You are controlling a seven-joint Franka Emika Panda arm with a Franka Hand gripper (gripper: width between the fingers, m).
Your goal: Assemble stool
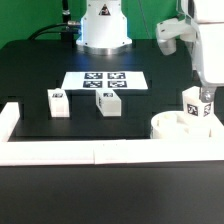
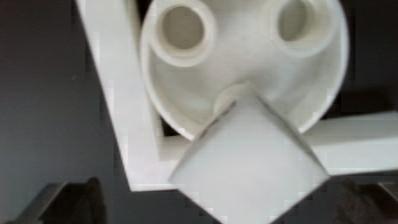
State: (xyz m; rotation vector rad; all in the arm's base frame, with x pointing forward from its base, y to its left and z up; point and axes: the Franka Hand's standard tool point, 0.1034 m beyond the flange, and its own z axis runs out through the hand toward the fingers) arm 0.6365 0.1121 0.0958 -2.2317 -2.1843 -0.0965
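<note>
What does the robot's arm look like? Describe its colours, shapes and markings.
The arm is white with smooth, rounded casings that shade to pale grey, and it has a rounded white base. A warning label can be made out on the base, and black cables behind it. The tool shows two dark fingers in the wrist view.

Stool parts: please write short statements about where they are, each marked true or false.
1. Two leg blocks stand loose on the black table. True.
2. The round seat sits at the exterior view's left. False: at its right.
3. A third leg block rises from the seat. True.
4. A leg block lies on the marker board. False: it carries only tags.
5. The fingers are shut on a leg block. False: they are open, holding nothing.
</note>
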